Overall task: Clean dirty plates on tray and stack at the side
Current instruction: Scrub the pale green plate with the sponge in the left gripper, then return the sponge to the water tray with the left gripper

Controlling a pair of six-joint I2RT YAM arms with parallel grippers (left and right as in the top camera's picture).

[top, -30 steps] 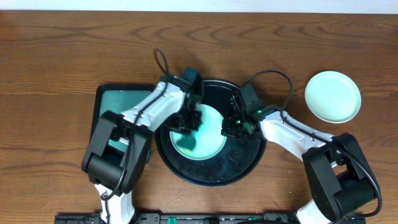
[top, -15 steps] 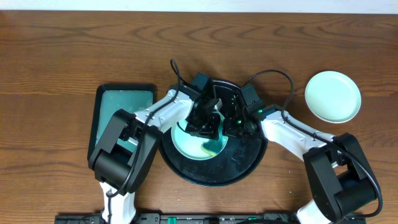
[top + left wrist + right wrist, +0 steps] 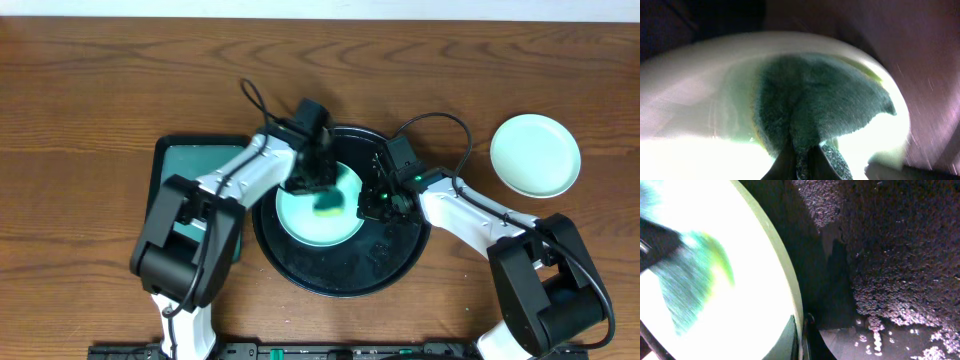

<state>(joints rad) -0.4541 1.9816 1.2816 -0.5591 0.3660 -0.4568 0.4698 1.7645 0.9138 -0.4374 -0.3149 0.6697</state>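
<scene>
Near the front edge of the wooden table [image 3: 100, 80], midway along it, the round black tray [image 3: 340, 288] is seen with one mint-green plate [image 3: 305, 228] lying inside; a pale plate [image 3: 535, 155] is set by the right edge. A green sponge [image 3: 328, 205] is pinched tight in the left gripper [image 3: 316, 182] and pressed onto the mint-green plate, whose right rim is clamped by the nearly closed right gripper [image 3: 376, 205]. If that thin, wet rim grip is lost, the plate may be dragged or spun by the scrubbing.

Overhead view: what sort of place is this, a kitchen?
Likely a test bench staged for dishwashing, not a real kitchen: a wooden table, a wet black tray holding a mint plate, and a sponge pressed on it.
</scene>
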